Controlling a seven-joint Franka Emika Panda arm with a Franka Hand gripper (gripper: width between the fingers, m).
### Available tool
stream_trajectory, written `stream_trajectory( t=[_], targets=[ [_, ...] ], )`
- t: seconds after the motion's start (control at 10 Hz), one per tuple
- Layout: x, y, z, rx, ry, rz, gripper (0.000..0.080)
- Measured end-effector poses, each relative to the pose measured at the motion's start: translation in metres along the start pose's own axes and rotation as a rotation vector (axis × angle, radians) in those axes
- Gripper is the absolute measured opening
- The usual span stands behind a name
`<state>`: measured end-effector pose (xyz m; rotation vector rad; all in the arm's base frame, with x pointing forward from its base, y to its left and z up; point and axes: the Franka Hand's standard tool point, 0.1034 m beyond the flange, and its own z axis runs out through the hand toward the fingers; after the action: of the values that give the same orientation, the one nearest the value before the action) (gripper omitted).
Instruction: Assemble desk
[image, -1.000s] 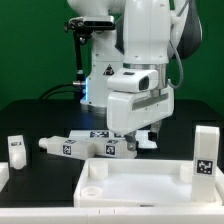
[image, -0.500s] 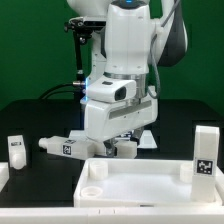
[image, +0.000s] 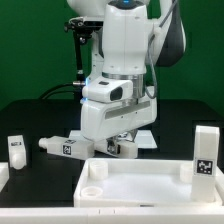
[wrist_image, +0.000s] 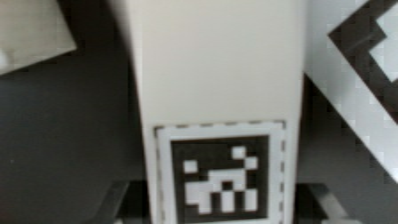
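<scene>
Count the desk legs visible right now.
4, in the exterior view: left leg lying end-on, lying leg beside it, third leg under the gripper, right upright leg; more may be hidden.

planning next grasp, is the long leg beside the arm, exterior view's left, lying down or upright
Lying down: the leg stretches lengthwise along the black table, long side resting on it.

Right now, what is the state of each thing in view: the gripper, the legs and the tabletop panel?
gripper: lowered, a finger each side of the middle leg; grip cannot be told.
middle leg: lying, tag up.
free lying leg: on its side, untouched.
end-on leg, exterior view's left: lying, untouched.
upright leg, exterior view's right: standing, mounted.
tabletop panel: flat, one leg mounted.
</scene>
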<state>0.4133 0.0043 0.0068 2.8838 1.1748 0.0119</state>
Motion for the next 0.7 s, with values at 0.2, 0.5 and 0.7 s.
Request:
stream_trajectory(
  t=[0.2,0.5,0.7],
  targets=[
    [0.026,0.0,-0.01,0.012,0.007,0.194,0.0284],
    [0.045,-0.016,-0.013,0.05,0.016,0.821,0.0284],
    [0.054,-0.035,-0.011,0.07,0.017,1.009,0.0285]
  ],
)
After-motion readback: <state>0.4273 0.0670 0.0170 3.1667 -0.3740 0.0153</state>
